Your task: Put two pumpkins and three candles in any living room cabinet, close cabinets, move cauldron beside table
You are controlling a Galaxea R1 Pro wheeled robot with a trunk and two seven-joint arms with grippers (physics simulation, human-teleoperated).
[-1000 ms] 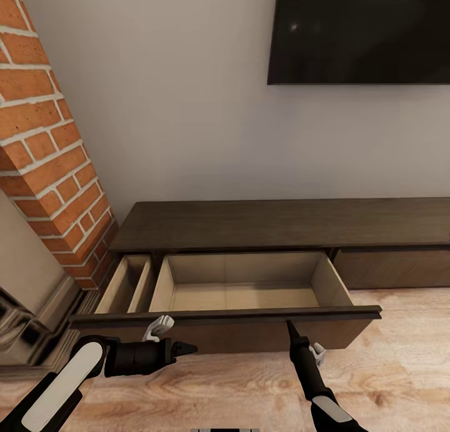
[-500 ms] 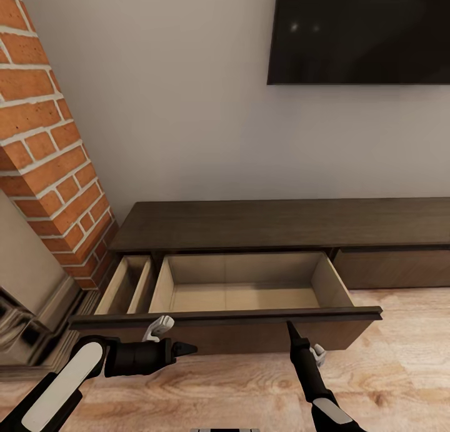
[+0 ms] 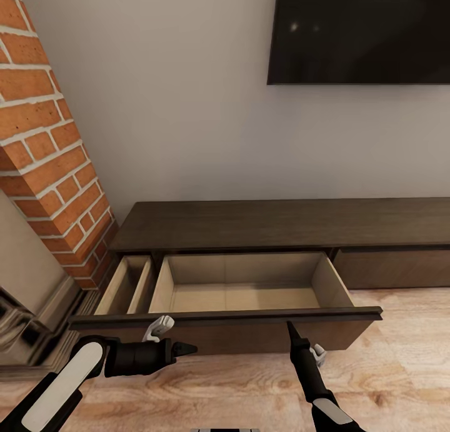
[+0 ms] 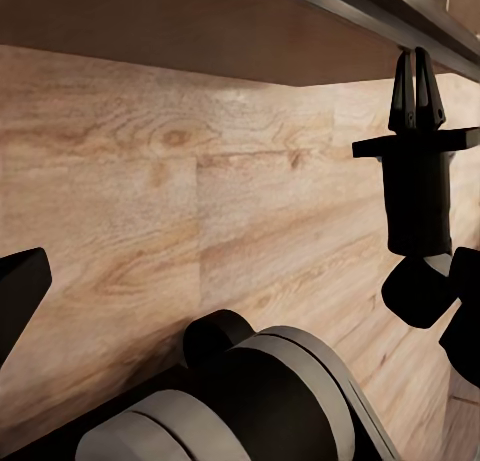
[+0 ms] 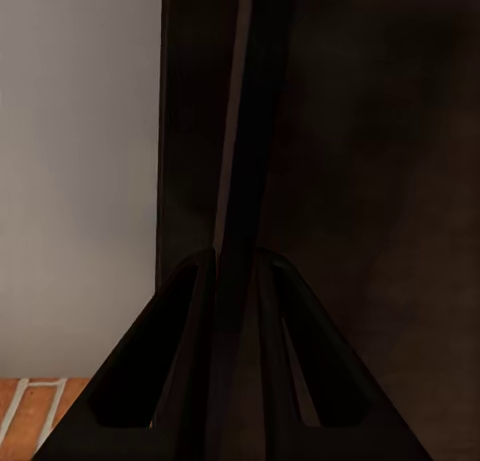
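**Drawer out, nothing in it yet, right claw at the front lip**

Landmark = the cabinet (image 3: pixel 250 226), low dark-brown unit against the wall, w/ its wide drawer (image 3: pixel 244 288) pulled out toward the robot.

Left of the cabinet: brick column (image 3: pixel 44 125), running down beside its left end. Below the drawer's left part, the left gripper (image 3: pixel 187 348) hangs in front of the drawer face, pointing sideways along it, not touching anything. Its fingers look drawn to a narrow point, holding nothing; left wrist view doesn't settle it further.

Centre: drawer interior is pale tan, two compartments, narrow one at left, big one at right, both bare. No pumpkins or candles inside.

Right of centre: right gripper (image 3: pixel 290 327) pointing up at the drawer's front lip. In the right wrist view its fingers (image 5: pixel 180 381) straddle a thin dark edge, prob. the lip; pinched on it or just beside it, can't tell. Above the cabinet's right half, a dark TV (image 3: pixel 359 32) on the wall.

Risks, as I judge them:
- If the right claw is gripping the lip and the base backs off, drawer gets yanked or the arm jams.
- Left arm sits low before the drawer face; a swing could knock the drawer partly shut.
- Drawer open = cabinet not closed; leaving it fails that part of the task.
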